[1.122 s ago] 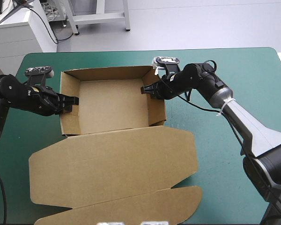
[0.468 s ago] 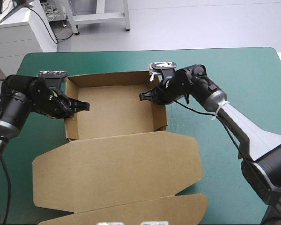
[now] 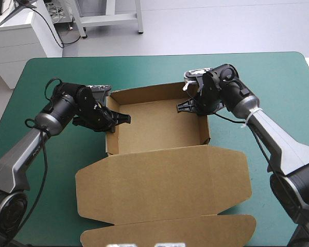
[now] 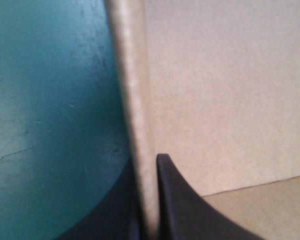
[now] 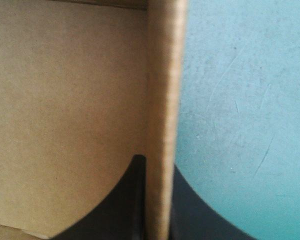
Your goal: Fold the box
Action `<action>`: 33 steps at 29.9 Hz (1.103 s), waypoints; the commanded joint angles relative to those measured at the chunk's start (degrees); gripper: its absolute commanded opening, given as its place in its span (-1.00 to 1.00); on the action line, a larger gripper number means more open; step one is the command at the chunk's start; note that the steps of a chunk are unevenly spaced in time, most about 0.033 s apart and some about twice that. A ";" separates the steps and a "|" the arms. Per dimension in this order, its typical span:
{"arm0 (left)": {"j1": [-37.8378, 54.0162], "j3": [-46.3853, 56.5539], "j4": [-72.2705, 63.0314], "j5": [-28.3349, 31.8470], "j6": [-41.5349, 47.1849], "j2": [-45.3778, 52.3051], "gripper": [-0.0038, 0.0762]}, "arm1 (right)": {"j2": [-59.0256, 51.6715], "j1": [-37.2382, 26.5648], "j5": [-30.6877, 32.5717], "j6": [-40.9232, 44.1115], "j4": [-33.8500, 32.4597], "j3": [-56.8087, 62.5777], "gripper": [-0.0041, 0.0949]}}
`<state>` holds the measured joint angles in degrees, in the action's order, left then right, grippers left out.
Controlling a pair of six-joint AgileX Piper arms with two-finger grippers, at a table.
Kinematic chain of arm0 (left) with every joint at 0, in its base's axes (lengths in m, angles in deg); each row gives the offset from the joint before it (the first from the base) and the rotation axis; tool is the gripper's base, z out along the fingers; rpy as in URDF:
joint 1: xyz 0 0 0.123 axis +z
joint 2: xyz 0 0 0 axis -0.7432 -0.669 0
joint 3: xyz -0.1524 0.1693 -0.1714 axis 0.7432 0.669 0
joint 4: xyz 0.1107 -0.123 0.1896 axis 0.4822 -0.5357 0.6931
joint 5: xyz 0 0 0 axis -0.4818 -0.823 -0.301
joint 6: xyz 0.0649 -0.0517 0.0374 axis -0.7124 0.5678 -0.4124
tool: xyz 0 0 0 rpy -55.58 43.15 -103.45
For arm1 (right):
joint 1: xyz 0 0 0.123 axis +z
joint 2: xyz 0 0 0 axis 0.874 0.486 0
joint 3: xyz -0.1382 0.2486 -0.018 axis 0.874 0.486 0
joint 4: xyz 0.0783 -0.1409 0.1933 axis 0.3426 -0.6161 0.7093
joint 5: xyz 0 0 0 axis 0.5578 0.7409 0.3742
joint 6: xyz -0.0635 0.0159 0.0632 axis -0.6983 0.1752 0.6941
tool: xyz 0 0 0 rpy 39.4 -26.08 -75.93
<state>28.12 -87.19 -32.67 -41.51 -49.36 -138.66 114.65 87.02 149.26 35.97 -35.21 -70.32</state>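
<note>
Black-and-grey arms (image 3: 279,141), curved black fingers (image 4: 190,215)

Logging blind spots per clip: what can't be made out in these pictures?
High view: the box's lid runs off the picture's bottom edge.
Left wrist view: the wall between the left gripper's fingers is blurred, too close.
Right wrist view: same for the right gripper.

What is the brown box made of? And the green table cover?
The box looks like brown cardboard: matte, slightly fibrous, with a thick cut edge in the wrist views. The teal-green cover seems a smooth mat, perhaps rubber or vinyl, marked by fine scratches.
</note>
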 commanded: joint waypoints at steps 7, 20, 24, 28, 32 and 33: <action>-0.76 -1.45 -2.78 6.01 -1.36 -3.76 -0.92 | 3.02 -2.47 -0.07 -1.86 6.35 -1.24 -0.94; -0.76 -1.45 -2.95 8.53 -7.28 -6.30 -0.90 | 6.95 -2.47 3.04 -3.37 4.19 -1.35 -0.83; -0.76 -1.45 -3.55 7.86 -8.81 -6.30 -0.65 | 6.95 -2.47 4.08 -3.37 -0.32 -1.46 -0.30; -0.76 -1.45 -5.34 8.96 -8.93 -6.30 -0.20 | 6.95 -2.47 4.08 -3.53 -0.43 -1.46 0.09; -0.76 -1.45 -5.73 10.45 -12.44 -6.30 0.18 | 6.95 -2.47 4.08 -5.34 -0.07 -1.46 0.09; -0.76 -1.45 -5.85 10.45 -14.31 -6.30 0.25 | 6.95 -2.47 4.08 -5.34 -0.07 -1.53 0.09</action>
<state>27.72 -87.28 -36.79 -32.80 -60.64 -147.70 124.84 84.62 152.04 31.65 -34.60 -70.27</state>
